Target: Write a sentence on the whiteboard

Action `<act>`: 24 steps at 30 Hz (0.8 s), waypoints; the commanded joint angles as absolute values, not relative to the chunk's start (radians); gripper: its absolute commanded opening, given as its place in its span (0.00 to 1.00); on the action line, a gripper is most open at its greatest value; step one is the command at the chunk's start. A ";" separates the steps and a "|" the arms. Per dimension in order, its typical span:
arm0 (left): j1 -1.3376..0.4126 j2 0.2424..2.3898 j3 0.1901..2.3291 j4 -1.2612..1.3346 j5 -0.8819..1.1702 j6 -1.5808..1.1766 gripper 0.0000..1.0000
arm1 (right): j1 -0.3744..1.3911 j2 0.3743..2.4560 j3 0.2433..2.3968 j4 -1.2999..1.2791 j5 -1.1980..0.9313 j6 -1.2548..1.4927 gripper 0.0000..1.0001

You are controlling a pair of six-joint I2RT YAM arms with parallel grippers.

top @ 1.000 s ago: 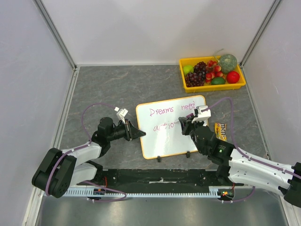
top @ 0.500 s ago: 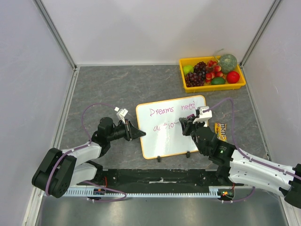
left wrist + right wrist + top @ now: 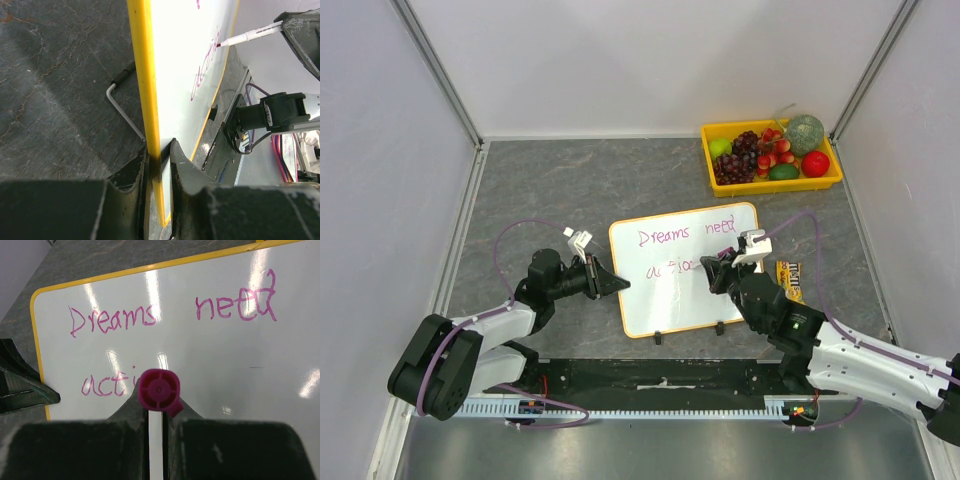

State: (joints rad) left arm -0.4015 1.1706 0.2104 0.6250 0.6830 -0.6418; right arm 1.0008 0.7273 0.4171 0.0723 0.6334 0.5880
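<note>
While the left gripper (image 3: 160,165) pinches the whiteboard (image 3: 680,300) edge between its jaws and the right gripper (image 3: 157,415) is clamped on a pink marker (image 3: 158,389) touching the board just ahead, "Dreams need acti" is down, so I'd say the last word isn't finished yet.

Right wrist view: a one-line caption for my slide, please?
Right claw holds a pink marker at the whiteboard reading "Dreams need acti".

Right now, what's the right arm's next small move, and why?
Probably slide the pink marker tip a little further along the second line to form an "n": the whiteboard appears to read "Dreams need actio", the right gripper is shut on the marker, and the left gripper clamps the board's edge.
</note>
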 commanded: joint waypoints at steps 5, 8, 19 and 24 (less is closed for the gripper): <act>-0.405 1.175 0.210 0.571 0.604 -0.541 0.02 | 0.994 0.744 0.400 0.012 0.624 0.597 0.00; -0.403 1.175 0.210 0.569 0.604 -0.543 0.02 | 0.994 0.752 0.410 0.018 0.646 0.591 0.00; -0.405 1.173 0.210 0.571 0.604 -0.542 0.02 | 0.994 0.775 0.472 0.052 0.709 0.548 0.00; -0.403 1.173 0.212 0.571 0.604 -0.543 0.02 | 0.994 0.795 0.489 0.063 0.722 0.535 0.00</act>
